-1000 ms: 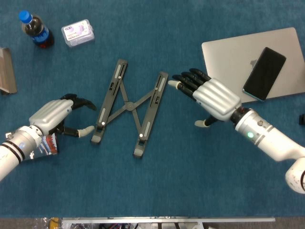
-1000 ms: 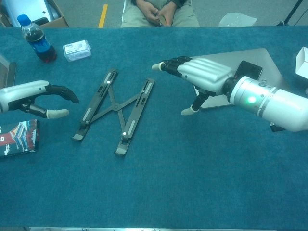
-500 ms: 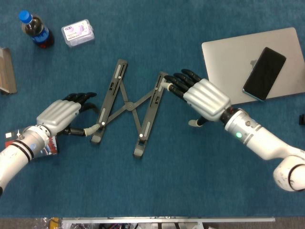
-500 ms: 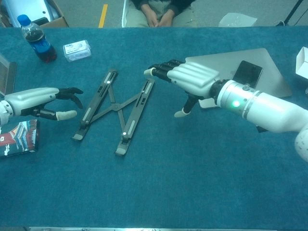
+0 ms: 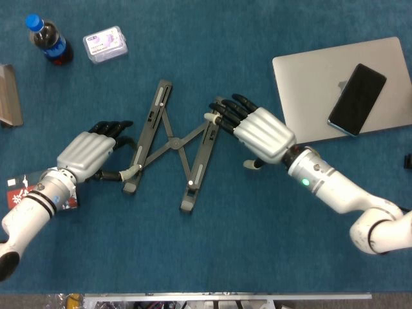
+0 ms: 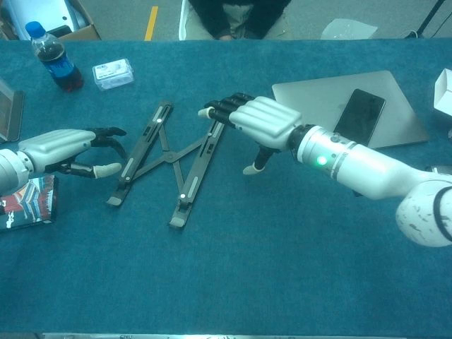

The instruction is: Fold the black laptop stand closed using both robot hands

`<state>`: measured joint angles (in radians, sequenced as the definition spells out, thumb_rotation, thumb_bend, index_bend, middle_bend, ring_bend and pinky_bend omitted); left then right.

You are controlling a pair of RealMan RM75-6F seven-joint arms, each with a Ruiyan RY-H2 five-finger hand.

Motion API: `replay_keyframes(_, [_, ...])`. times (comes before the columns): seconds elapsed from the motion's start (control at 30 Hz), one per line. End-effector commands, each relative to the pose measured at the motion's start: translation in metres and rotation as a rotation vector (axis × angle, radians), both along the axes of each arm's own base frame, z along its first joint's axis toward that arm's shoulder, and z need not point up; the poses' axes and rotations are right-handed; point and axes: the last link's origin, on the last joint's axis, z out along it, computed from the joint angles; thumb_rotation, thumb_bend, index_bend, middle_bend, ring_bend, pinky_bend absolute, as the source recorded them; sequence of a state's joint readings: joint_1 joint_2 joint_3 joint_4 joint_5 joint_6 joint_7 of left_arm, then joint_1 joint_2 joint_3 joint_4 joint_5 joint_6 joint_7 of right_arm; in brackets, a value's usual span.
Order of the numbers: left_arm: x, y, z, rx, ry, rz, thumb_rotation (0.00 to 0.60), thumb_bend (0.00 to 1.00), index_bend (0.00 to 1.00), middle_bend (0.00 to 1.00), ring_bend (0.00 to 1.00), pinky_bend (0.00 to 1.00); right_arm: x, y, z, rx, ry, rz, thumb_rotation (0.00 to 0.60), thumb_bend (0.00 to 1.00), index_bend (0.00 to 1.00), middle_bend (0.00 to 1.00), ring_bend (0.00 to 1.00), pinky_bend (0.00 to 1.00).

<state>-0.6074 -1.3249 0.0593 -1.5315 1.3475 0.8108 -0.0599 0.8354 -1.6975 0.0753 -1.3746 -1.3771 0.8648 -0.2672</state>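
Both hands open: left hand (image 5: 87, 153) and right hand (image 5: 256, 131) flank the stand (image 5: 175, 143); press rails inward evenly.

Open blue surface (image 5: 212, 251) lies in front of the stand (image 5: 175, 145); a laptop (image 5: 322, 84) bearing a phone (image 5: 357, 98) crowds the right flank.
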Motion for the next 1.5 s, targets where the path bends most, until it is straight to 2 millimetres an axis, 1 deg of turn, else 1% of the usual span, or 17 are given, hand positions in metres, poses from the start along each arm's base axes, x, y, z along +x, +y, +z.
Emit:
replay_keyframes(0.03, [0.0, 0.001, -0.003, 0.014, 0.011, -0.008, 0.143, 0.28, 0.25, 0.02, 0.0, 0.02, 0.005, -0.001, -0.009, -0.004, -0.004, 0.029, 0.6, 0.03, 0.0, 0.01, 0.0, 0.03])
replay_keyframes(0.2, [-0.002, 0.002, -0.005, 0.02, 0.022, -0.007, 0.144, 0.28, 0.25, 0.02, 0.0, 0.02, 0.01, -0.003, -0.021, -0.003, -0.007, 0.043, 0.6, 0.03, 0.0, 0.01, 0.0, 0.03])
replay_keyframes(0.5, [-0.005, 0.002, -0.009, 0.019, 0.025, 0.005, 0.143, 0.28, 0.25, 0.02, 0.0, 0.02, 0.018, -0.007, -0.033, -0.024, -0.013, 0.058, 0.6, 0.03, 0.0, 0.01, 0.0, 0.03])
replay_keyframes(0.83, [-0.01, 0.006, -0.005, 0.037, 0.043, 0.011, 0.144, 0.28, 0.25, 0.02, 0.0, 0.02, 0.02, -0.01, -0.034, -0.026, -0.025, 0.058, 0.6, 0.03, 0.0, 0.01, 0.0, 0.03])
replay_keyframes(1.0, [-0.012, 0.004, -0.009, 0.018, 0.036, 0.027, 0.143, 0.28, 0.25, 0.02, 0.0, 0.02, 0.021, -0.011, -0.035, -0.028, -0.024, 0.058, 0.6, 0.03, 0.0, 0.0, 0.0, 0.03])
replay_keyframes(1.2, [-0.006, 0.0, -0.015, -0.007, 0.011, 0.033, 0.142, 0.28, 0.25, 0.02, 0.0, 0.02, 0.021, -0.013, -0.037, -0.035, -0.015, 0.061, 0.6, 0.03, 0.0, 0.0, 0.0, 0.03])
replay_keyframes(1.5, [0.005, -0.004, -0.017, -0.021, -0.029, 0.023, 0.136, 0.28, 0.25, 0.02, 0.0, 0.02, 0.023, -0.017, -0.05, -0.043, 0.001, 0.069, 0.6, 0.03, 0.0, 0.0, 0.0, 0.03])
